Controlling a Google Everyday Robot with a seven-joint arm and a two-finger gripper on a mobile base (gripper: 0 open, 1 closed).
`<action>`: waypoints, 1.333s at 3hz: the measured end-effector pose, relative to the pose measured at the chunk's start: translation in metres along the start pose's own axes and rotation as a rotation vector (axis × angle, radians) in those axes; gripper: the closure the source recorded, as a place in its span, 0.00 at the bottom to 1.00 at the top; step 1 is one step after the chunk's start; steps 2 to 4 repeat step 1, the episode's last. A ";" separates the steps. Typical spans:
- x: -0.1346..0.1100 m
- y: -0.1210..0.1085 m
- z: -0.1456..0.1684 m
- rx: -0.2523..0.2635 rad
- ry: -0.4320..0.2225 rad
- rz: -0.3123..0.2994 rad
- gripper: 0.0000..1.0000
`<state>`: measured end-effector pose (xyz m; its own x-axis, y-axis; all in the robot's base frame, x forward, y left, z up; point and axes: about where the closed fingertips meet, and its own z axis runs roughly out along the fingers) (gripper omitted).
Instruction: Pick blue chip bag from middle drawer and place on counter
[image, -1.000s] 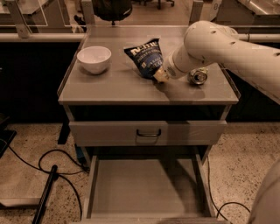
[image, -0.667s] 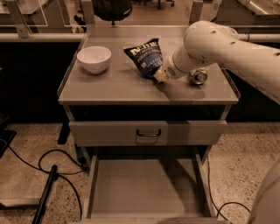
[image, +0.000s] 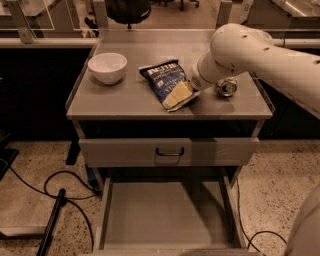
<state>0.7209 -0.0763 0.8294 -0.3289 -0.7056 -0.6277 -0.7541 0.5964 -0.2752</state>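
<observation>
Tool (image: 178, 95) low over worktop (image: 115, 100), at near end of blue chip bag (image: 161, 80) lying flat there, grip state cannot tell, can (image: 226, 88) just right of tool, white bowl (image: 107, 67) well left, middle drawer (image: 165, 215) open below.

claw (image: 181, 93) sits at the blue chip bag (image: 161, 79) lying on the counter (image: 125, 100).
</observation>
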 end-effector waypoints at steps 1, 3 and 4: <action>0.000 0.000 0.000 0.000 0.000 0.000 0.00; 0.000 0.000 0.000 0.000 0.000 0.000 0.00; 0.000 0.000 0.000 0.000 0.000 0.000 0.00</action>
